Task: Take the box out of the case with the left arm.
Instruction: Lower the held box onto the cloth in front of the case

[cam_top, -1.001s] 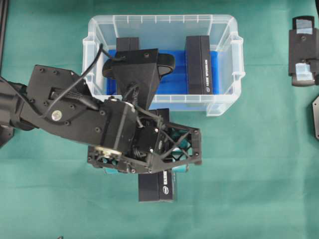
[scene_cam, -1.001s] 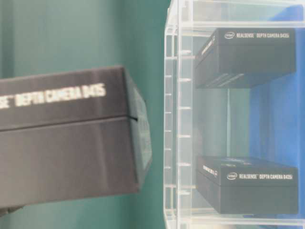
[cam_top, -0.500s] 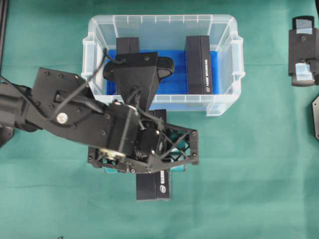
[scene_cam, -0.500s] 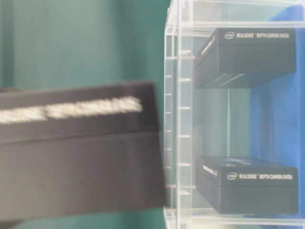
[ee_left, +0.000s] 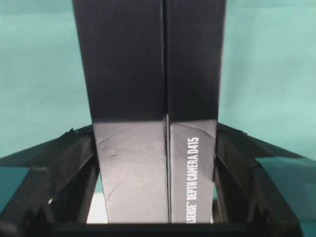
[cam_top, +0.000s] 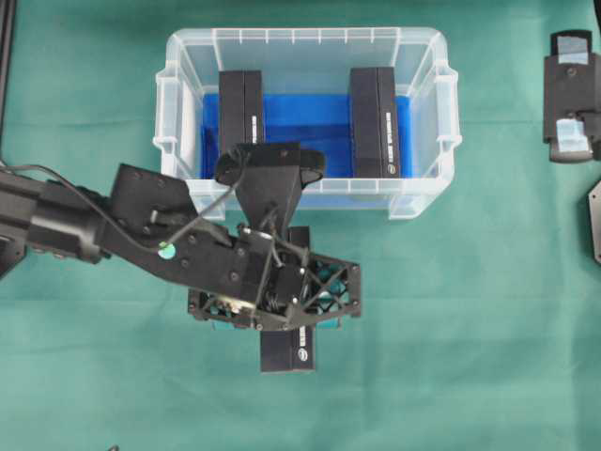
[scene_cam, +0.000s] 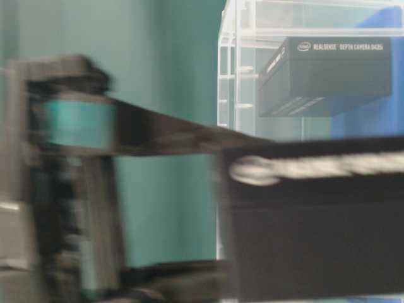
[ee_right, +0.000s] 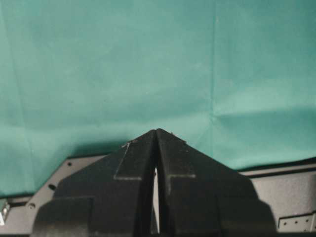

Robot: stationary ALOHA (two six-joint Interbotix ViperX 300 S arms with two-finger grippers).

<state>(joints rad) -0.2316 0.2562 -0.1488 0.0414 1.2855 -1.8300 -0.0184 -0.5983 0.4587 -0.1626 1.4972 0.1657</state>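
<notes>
The clear case [cam_top: 300,38] with its blue bottom stands at the back of the green table. A black box [cam_top: 289,352] is outside it, just in front of its near wall, with my left gripper [cam_top: 280,305] shut on it. In the left wrist view the box [ee_left: 153,98] fills the gap of that gripper [ee_left: 155,148], both fingers against its sides. The table-level view shows the box [scene_cam: 315,221] and a teal finger pad [scene_cam: 79,123], both blurred. My right gripper [ee_right: 156,132] is shut and holds nothing.
Two more black boxes [cam_top: 241,117] [cam_top: 376,122] stand in the case, left and right. The right arm [cam_top: 570,89] rests at the table's far right edge. Green cloth [cam_top: 470,329] covers the table around the held box.
My left arm has come almost straight down with the box, uncovering the left box in the case. In the table-level view the box slid right and the gripper came into sight.
</notes>
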